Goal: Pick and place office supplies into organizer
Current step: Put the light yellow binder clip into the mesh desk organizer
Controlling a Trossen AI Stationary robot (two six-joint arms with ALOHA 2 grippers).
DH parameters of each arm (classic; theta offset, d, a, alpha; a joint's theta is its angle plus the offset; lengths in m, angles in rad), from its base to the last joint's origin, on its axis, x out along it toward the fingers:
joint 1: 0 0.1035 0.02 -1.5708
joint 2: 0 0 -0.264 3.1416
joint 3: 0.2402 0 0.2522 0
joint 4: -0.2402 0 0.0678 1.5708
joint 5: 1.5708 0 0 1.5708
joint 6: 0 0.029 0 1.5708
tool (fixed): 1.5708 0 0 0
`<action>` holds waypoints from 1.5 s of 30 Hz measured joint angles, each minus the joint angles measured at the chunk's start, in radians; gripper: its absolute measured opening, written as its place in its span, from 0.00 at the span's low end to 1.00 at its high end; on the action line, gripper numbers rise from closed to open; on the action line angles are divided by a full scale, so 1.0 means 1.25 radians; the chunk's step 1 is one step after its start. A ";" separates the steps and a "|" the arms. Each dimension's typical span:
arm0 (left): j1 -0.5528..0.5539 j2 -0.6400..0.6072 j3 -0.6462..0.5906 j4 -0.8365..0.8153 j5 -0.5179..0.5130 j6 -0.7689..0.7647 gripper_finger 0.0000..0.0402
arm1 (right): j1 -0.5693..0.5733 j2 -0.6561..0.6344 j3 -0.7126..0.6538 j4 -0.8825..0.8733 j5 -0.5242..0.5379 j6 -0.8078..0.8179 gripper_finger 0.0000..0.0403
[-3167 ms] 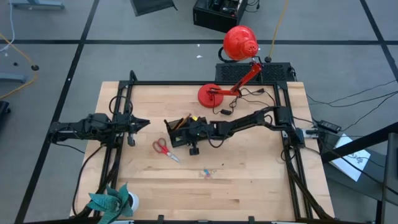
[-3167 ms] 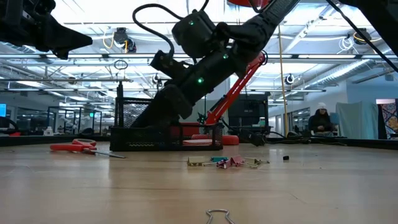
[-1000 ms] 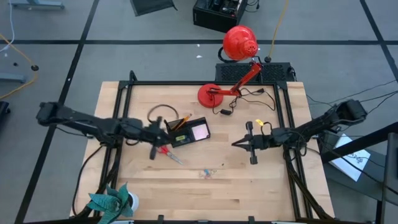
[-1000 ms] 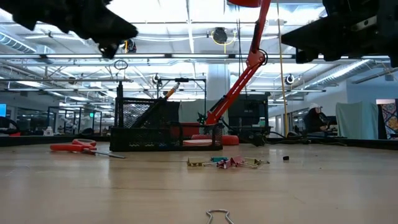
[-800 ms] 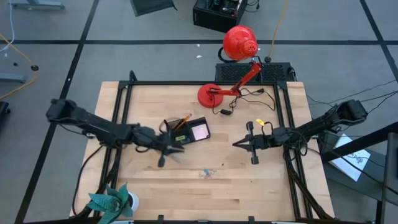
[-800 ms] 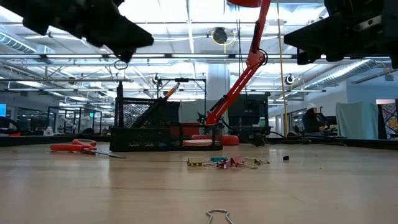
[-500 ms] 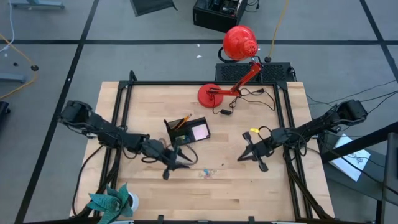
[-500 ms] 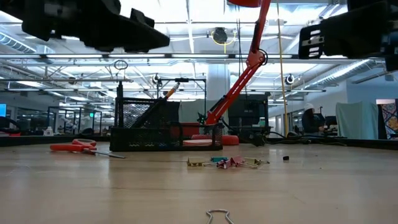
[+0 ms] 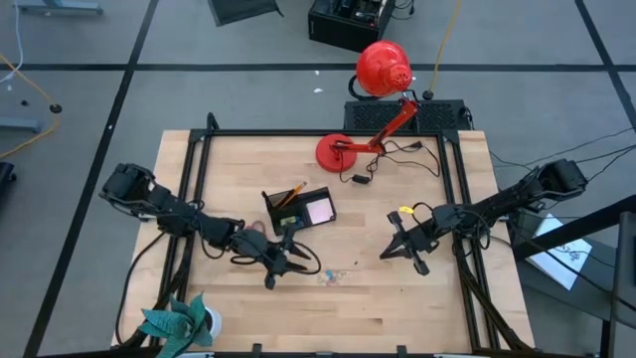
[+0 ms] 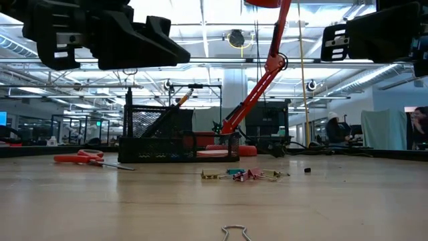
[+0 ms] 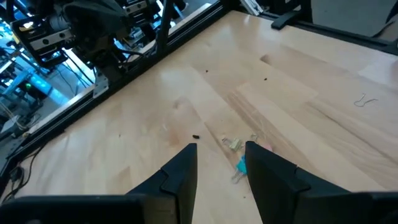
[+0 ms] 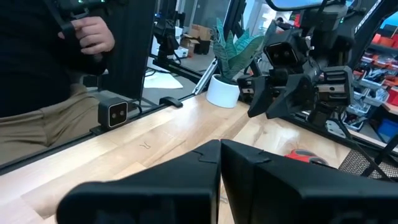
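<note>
- Left pincer (image 9: 298, 263) released, fingers parted, raised above the tabletop (image 9: 397, 298) just at 9 o'clock of the small clips (image 9: 331, 275).
- Red-handled scissors (image 10: 87, 158) flat on the tabletop, hidden under the left arm from above.
- Organizer (image 9: 298, 212) centre, pink notepad (image 9: 320, 211) inside.
- Right pincer (image 9: 391, 249) clenched, holding nothing, at 3 o'clock.

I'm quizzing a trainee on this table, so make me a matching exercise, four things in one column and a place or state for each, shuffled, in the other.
Things:
1. scissors
2. pink notepad
3. left gripper
4. right gripper

Places or states:
A. jaws shut
B. jaws apart, above the table just left of the small clips
C. inside the organizer
D. flat on the table, outside the organizer

Pairs: 1-D, 2-C, 3-B, 4-A
</note>
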 joint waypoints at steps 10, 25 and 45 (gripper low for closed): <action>0.000 0.000 0.000 0.034 -0.041 -0.263 0.35 | -0.002 0.000 0.000 0.000 0.002 -0.013 0.01; -0.054 0.152 0.101 -0.059 -0.063 -0.457 0.35 | -0.002 0.000 0.000 0.005 0.066 -0.009 0.01; -0.015 0.273 0.401 -0.509 0.160 -0.201 0.35 | 0.000 0.000 0.001 0.048 0.064 0.045 0.01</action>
